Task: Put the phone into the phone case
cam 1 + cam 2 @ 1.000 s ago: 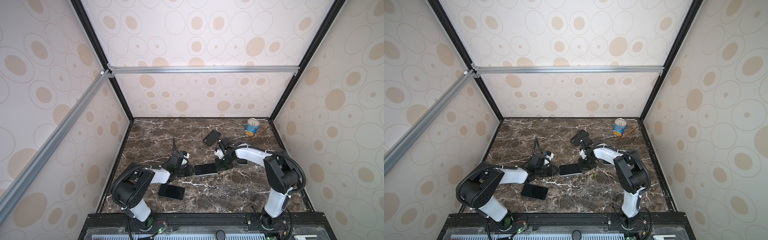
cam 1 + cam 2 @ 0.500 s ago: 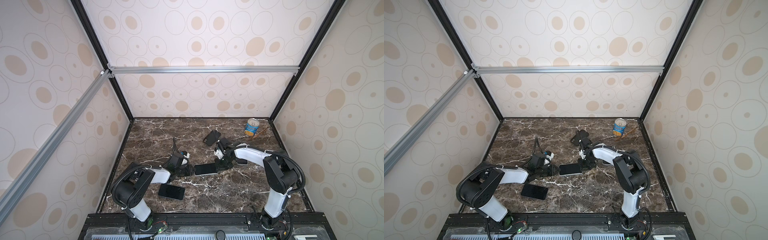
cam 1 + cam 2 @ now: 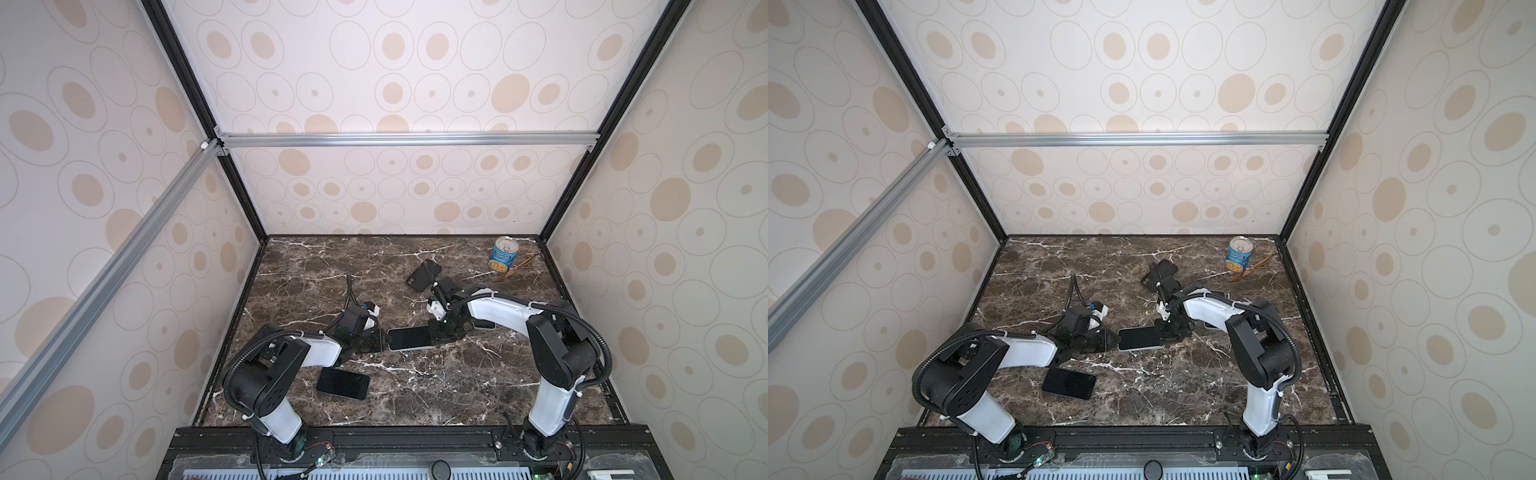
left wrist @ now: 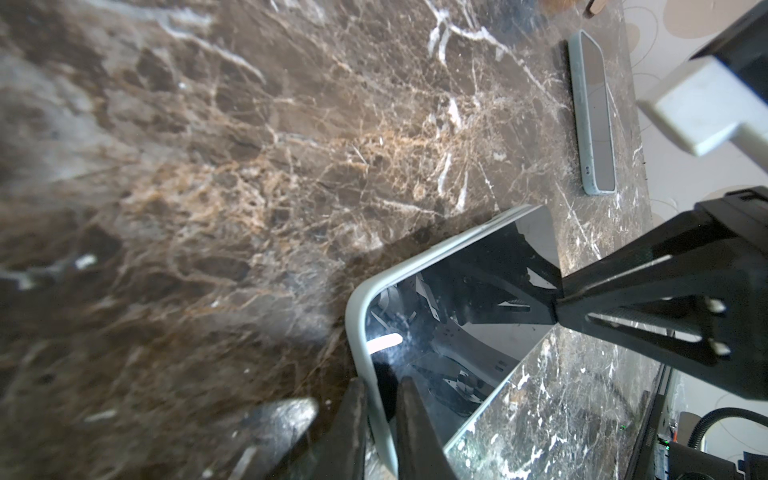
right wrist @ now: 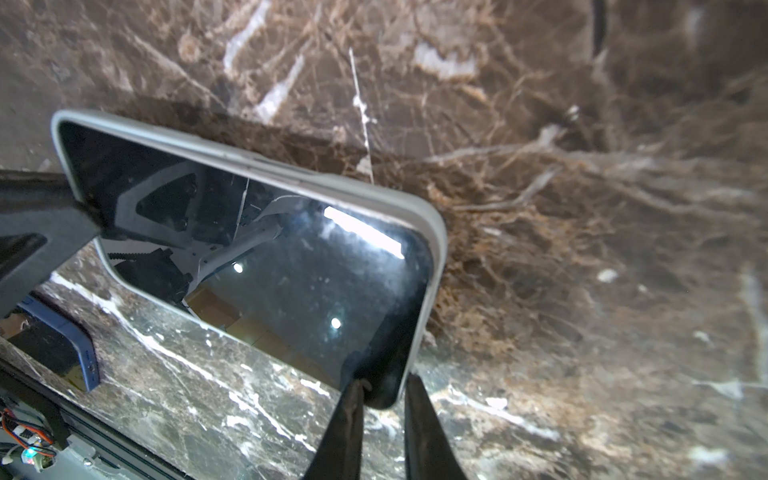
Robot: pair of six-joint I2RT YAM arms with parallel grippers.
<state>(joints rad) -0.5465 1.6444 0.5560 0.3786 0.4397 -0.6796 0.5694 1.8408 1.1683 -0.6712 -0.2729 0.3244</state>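
My left gripper (image 4: 382,390) is all but closed, pinching one short end of the phone (image 4: 457,316): one finger on the glass, one behind the pale phone case (image 4: 356,328) that already rims it. My right gripper (image 5: 384,384) straddles the opposite end with a narrow gap. One finger meets the screen, but I cannot tell whether the other presses the back.

Only my wrist views show the phone tipped up off the marble table (image 4: 208,166), with shadow beneath it. In both top views it looks nearly flat, bridging my two grippers mid-table. The left wrist view clearly shows a second pale-cased phone (image 4: 594,112) lying flat beyond.

A top view adds a black phone (image 3: 343,383) near the front by my left arm, a dark case (image 3: 424,275) behind my right gripper, and a tin can (image 3: 505,254) in the far right corner. Walls (image 3: 395,83) patterned with beige circles enclose the table.
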